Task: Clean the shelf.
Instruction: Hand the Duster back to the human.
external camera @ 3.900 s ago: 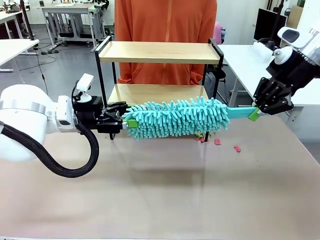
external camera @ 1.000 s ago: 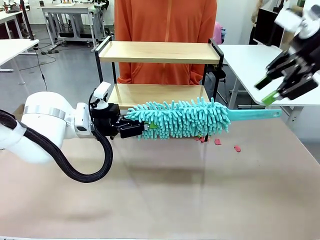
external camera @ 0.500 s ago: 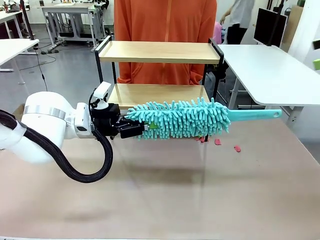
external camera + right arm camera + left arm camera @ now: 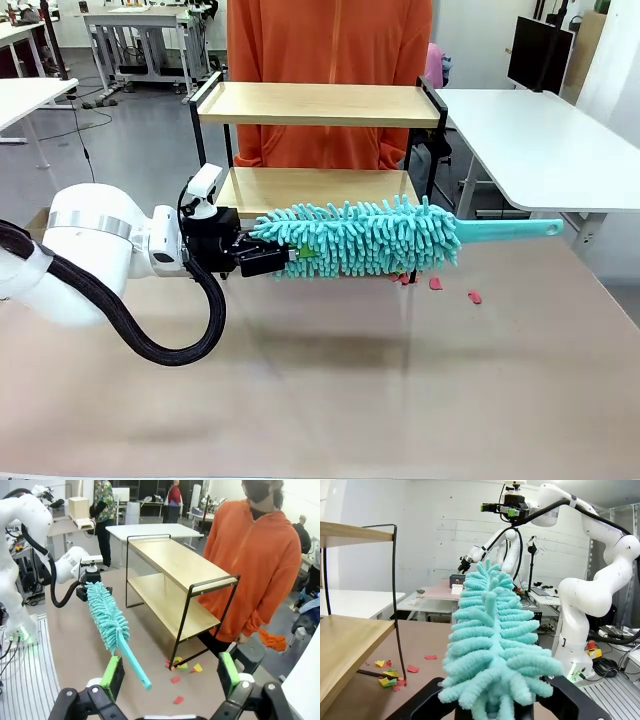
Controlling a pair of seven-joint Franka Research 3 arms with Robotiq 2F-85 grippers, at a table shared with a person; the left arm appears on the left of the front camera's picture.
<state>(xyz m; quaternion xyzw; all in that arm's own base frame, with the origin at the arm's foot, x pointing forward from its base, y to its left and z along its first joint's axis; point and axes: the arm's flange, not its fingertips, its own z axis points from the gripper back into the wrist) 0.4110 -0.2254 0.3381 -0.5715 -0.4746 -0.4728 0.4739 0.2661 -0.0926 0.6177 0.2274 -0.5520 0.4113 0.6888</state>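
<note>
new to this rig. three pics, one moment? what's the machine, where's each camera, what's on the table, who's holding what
Yes, one moment from three cameras. The machine is two white robot arms at a table, with a person in orange standing across it.

The front view looks over the table from the robot's side. The left gripper is shut on the fluffy end of a teal duster, holding it level in front of the shelf, a two-board wooden rack in a black frame. The duster's handle sticks out free to the right.

The left wrist view sits on that arm and looks along the duster, with the shelf's boards at its left.

The right wrist view sits on the other arm, raised and looking down. The right gripper is open, green pads apart, holding nothing.

Coloured paper scraps lie on the table by the shelf's leg.
</note>
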